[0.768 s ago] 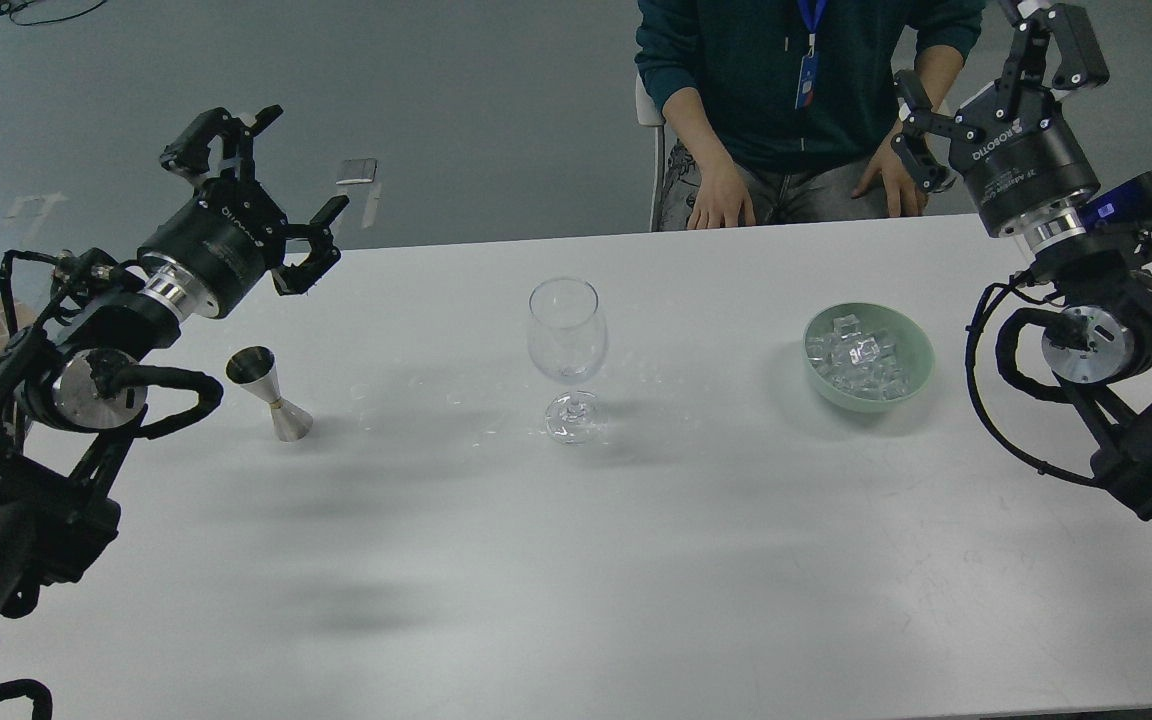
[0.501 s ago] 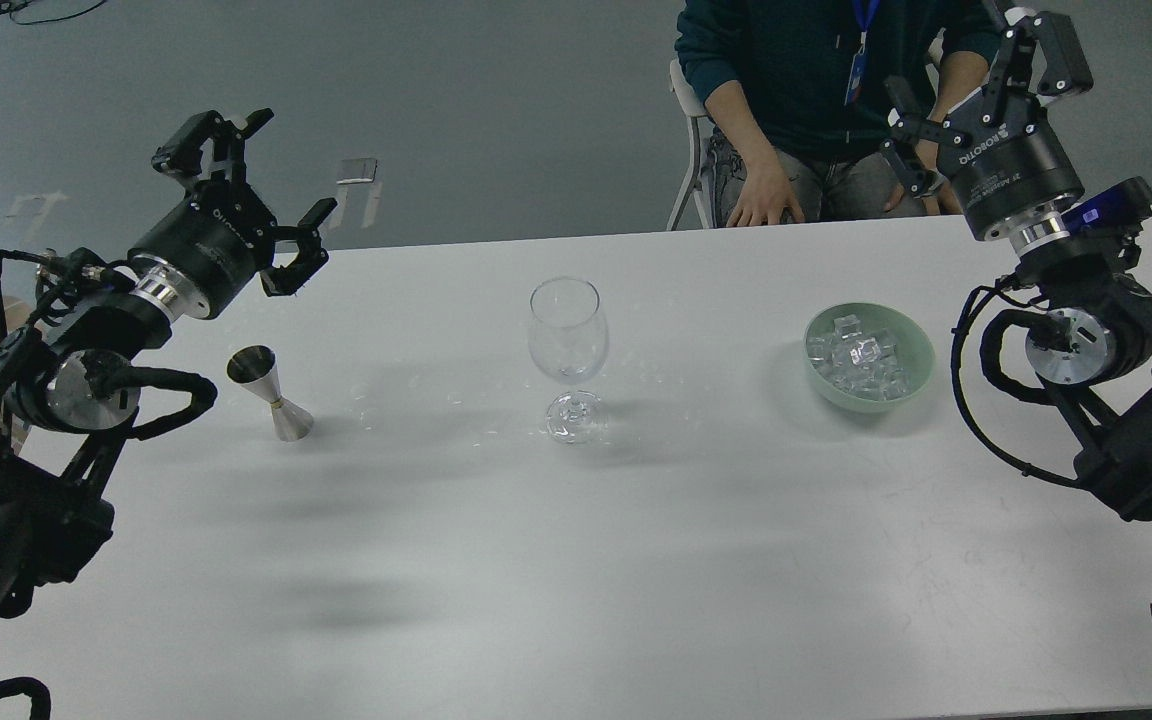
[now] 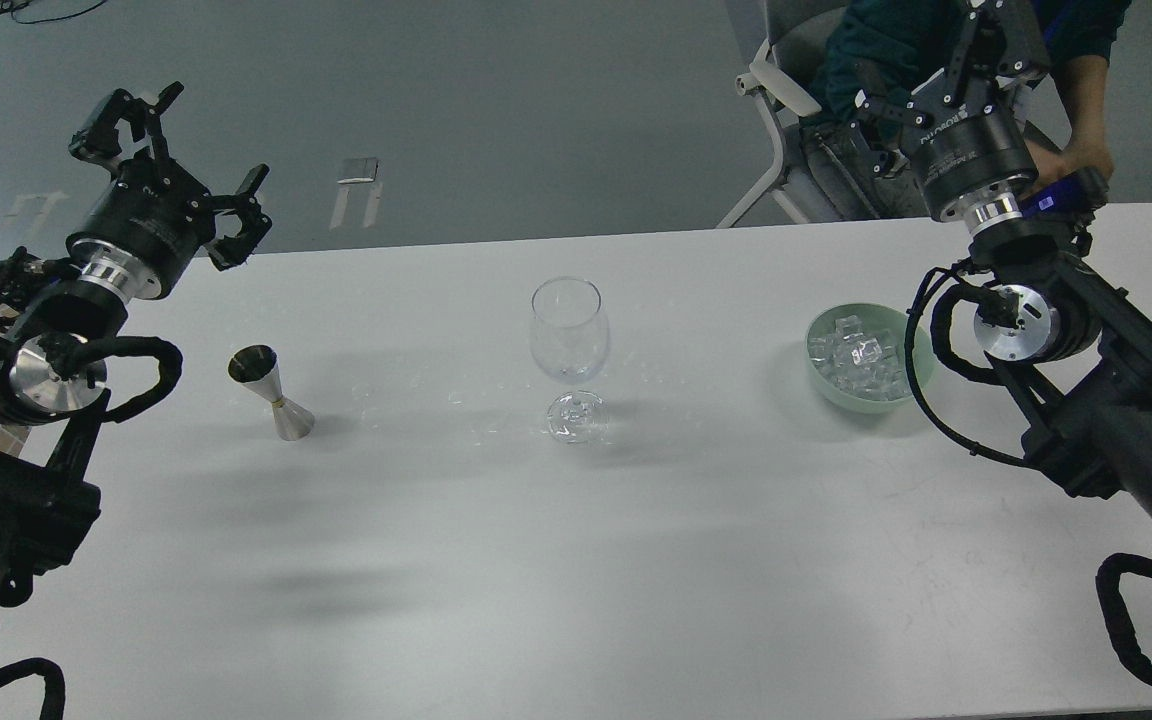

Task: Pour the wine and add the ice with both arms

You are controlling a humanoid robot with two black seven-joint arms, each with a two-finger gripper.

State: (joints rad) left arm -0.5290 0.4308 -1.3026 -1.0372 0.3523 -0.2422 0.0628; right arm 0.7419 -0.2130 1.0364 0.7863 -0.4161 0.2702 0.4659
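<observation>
Ice sits heaped in our green bowl on the right of the white table, both our arms raised and holding nothing.

Our left gripper hangs above the table's far left corner, fingers spread wide. Our right gripper is up at the top edge, partly cut off against a seated person, fingers apart. The wine glass stands mid-table; the steel jigger stands to its left, and we can't tell whether it contains liquid.

one wine glass, one jigger, one bowl
</observation>
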